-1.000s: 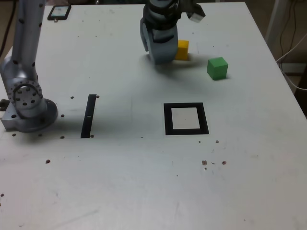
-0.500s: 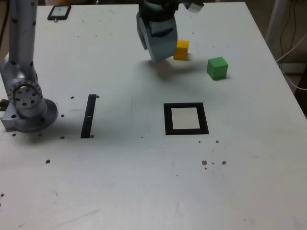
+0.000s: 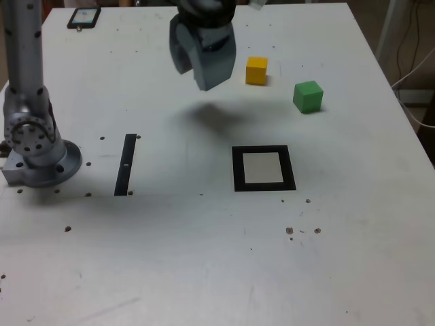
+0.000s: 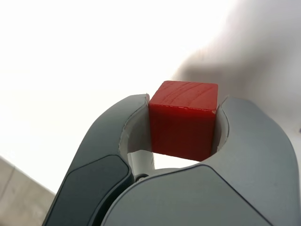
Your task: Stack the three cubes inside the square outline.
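In the wrist view a red cube (image 4: 183, 120) is clamped between my gripper's (image 4: 182, 117) two grey jaws. The exterior view shows the gripper (image 3: 202, 58) raised above the table at the far side, its shadow on the surface below; the red cube is hidden inside it there. A yellow cube (image 3: 256, 70) rests on the table just to the exterior view's right of the gripper. A green cube (image 3: 308, 96) sits farther right. The square outline (image 3: 264, 168), black with a pale centre, lies nearer the camera and holds nothing.
A thin black strip (image 3: 126, 164) lies on the table at the exterior view's left, close to the arm's base (image 3: 37, 149). A phone-like dark object (image 3: 83, 17) sits at the far left corner. Small dark specks dot the white table (image 3: 204, 258).
The gripper has lifted off the table beside the yellow cube and moved toward the exterior view's left, carrying the red cube. The yellow and green cubes have stayed put.
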